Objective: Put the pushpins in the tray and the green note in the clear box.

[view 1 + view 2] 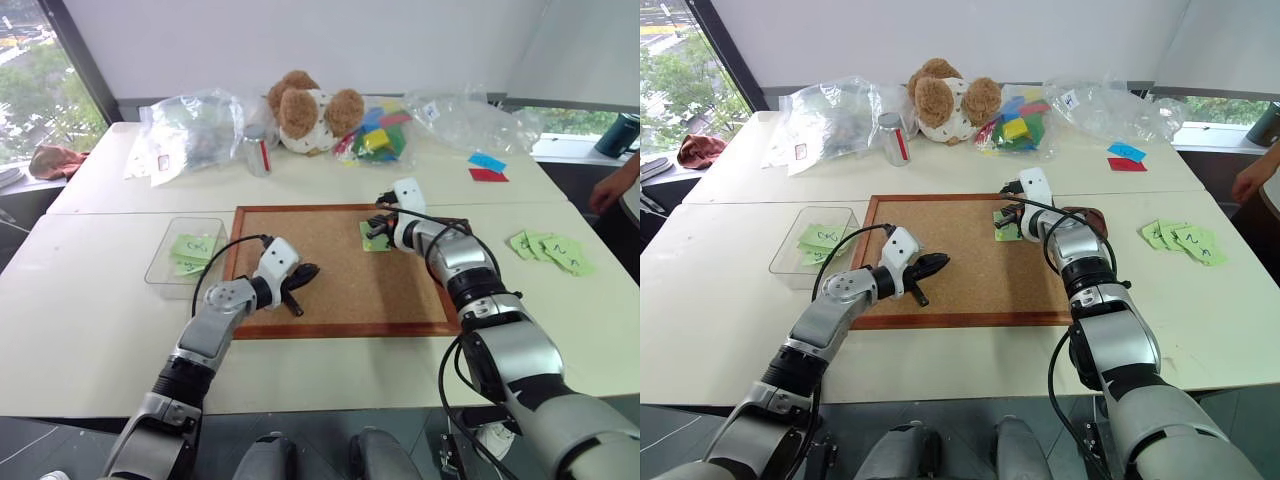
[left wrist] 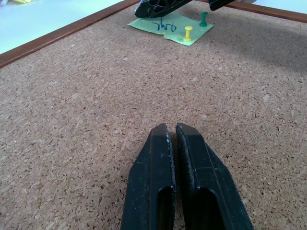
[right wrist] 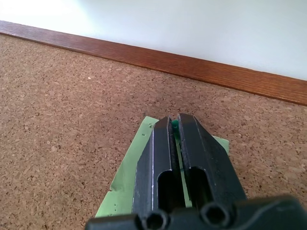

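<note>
White tables by a window, with a cork board (image 1: 340,270) in the middle where the green note (image 2: 171,29) is pinned down by a yellow pushpin (image 2: 188,33) and a green pushpin (image 2: 204,19), so the pins have to come out first. The right gripper (image 3: 174,125) reaches in low over the note, fingers pinched together with a bit of green between the tips, looks like the green pin. The left gripper (image 2: 171,132) hovers shut and empty over bare cork, and the clear box (image 1: 163,262) sits left of the board with notes inside.

The right hand (image 3: 173,125) hides part of the green note (image 3: 125,179).
</note>
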Robot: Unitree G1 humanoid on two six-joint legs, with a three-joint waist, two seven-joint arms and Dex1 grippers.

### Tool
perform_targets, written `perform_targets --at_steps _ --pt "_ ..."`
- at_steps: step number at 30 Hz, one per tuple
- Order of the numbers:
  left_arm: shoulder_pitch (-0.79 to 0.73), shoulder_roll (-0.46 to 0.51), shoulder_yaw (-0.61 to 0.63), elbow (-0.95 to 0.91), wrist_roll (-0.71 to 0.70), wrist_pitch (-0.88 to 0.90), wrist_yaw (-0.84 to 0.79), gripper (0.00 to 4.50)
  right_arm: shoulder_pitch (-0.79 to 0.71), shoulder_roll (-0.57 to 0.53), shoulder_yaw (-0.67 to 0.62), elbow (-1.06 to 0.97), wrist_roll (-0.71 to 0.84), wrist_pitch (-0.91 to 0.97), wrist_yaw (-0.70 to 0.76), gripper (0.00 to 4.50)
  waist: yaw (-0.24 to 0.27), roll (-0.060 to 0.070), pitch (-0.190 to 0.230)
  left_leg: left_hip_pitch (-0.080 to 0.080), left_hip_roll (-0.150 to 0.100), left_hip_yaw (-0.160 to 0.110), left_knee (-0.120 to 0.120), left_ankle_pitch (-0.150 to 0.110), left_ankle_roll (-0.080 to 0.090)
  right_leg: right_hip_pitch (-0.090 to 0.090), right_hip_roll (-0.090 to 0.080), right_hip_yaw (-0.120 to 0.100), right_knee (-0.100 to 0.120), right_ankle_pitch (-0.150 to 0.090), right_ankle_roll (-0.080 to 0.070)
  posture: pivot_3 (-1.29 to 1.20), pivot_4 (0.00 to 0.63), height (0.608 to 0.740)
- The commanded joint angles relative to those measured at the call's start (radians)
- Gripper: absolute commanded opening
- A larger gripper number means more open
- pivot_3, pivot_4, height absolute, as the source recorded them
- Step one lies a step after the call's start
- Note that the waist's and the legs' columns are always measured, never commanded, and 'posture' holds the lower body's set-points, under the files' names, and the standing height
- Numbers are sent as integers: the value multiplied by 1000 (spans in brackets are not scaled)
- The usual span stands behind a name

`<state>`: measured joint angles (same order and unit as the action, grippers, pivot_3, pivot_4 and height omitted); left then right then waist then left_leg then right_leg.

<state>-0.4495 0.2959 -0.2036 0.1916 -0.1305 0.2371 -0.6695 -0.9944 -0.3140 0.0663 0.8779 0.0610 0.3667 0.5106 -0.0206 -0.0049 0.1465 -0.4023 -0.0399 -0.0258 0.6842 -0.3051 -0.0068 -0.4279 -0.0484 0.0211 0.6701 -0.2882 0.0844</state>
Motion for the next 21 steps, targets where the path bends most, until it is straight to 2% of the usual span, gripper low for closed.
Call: perform_targets --at_steps 1,13,16,21 --pt "31 11 -12 11 22 28 -4 225 -7 -21 -29 -132 15 27 13 81 0 0 0 0 0 0 0 0 0 0 0 0 0 0 0 0 150 740" --pt "30 -2 -24 23 34 43 -8 225 45 -105 -136 -484 73 268 -33 81 3 1 -1 0 0 0 0 0 0 0 0 0 0 0 0 0 150 740" --pt "29 -3 -26 29 35 40 -10 225 65 -151 -198 -503 88 290 -65 81 7 1 -1 0 0 0 -1 0 0 0 0 0 -1 0 0 0 150 740" --pt "22 -7 -27 39 38 32 -13 225 113 -227 -229 -440 77 264 -81 81 7 1 -2 0 0 0 -1 0 0 1 0 0 -1 0 0 0 150 740"
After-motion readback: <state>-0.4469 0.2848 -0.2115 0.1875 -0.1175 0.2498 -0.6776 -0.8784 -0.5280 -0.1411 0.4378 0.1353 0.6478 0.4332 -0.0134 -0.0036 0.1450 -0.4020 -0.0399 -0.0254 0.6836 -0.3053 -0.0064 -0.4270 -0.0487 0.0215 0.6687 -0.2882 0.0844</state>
